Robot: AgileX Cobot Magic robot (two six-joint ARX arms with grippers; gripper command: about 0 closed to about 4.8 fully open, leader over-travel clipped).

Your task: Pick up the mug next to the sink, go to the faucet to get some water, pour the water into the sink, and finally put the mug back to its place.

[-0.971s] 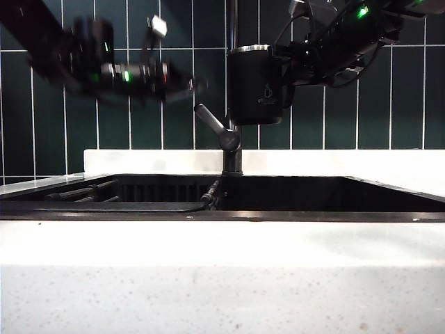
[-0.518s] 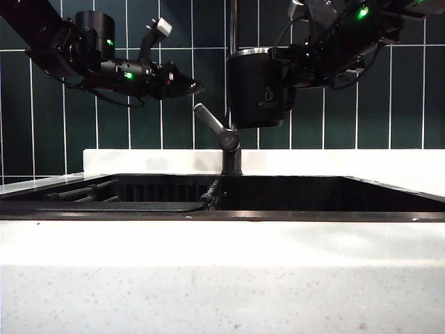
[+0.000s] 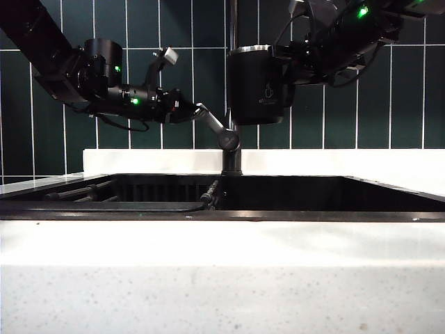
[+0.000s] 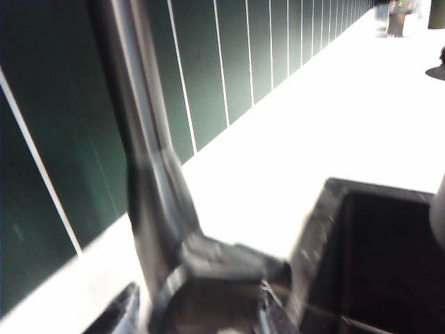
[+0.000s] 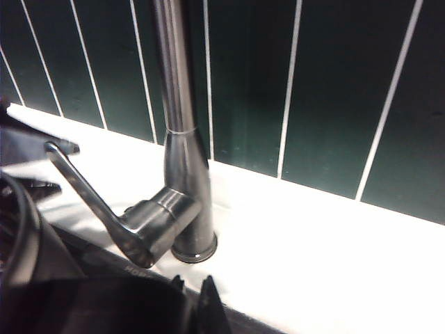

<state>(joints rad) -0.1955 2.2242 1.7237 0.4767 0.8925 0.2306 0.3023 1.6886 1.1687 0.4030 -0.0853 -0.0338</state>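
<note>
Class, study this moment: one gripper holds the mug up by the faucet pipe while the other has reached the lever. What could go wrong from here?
1. The open left gripper sits at the lever tip; it may slip off when it pushes.
2. The right gripper holds the mug close against the faucet pipe, so a knock could tilt it.
3. The spout is out of view; if the mug is misaligned, water may miss it and fall into the sink.

- Exterior view: sharp; white surface (image 3: 222, 271) brightly lit, sink (image 3: 278, 195) interior nearly black, dark tiles (image 3: 69, 139) dim. Green indicator lights glow on both arms.
- Left wrist view: heavy blur overall; faucet (image 4: 149, 160) smeared, far surface washed out to white.
- Right wrist view: mostly crisp; soft highlights run down the faucet pipe, with the near foreground dark and out of focus.
</note>
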